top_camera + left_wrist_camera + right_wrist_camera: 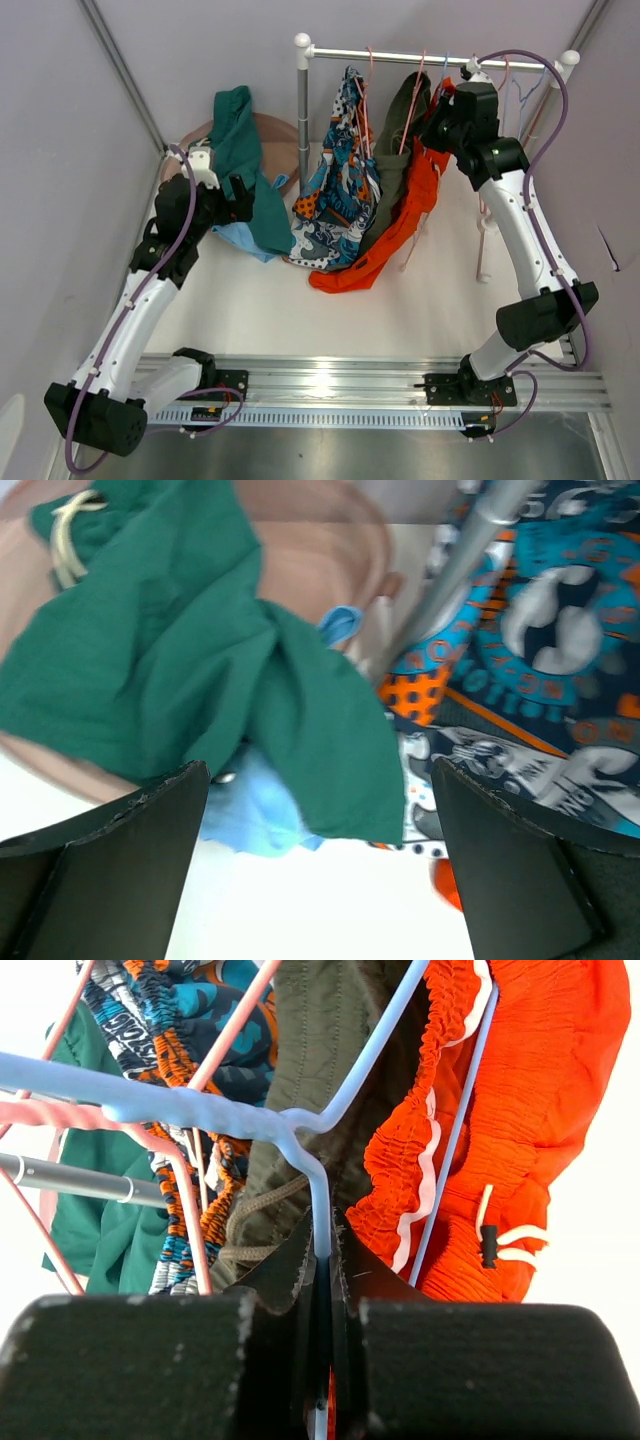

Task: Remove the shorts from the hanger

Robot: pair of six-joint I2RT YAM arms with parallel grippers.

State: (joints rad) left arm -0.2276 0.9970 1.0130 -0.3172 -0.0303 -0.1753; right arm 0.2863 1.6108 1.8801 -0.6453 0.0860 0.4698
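My right gripper (322,1260) is pinched tight on the wire of the blue hanger (205,1110). The orange shorts (520,1110) hang just below it, long axis vertical. My left gripper (320,780) gapes wide, empty, by the dark teal shorts (150,660), farther off.

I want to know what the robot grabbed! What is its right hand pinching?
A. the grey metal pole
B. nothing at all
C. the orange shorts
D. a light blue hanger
D. In the right wrist view the right gripper has its fingers pressed together on the wire of the light blue hanger, while the orange shorts hang just beside it.
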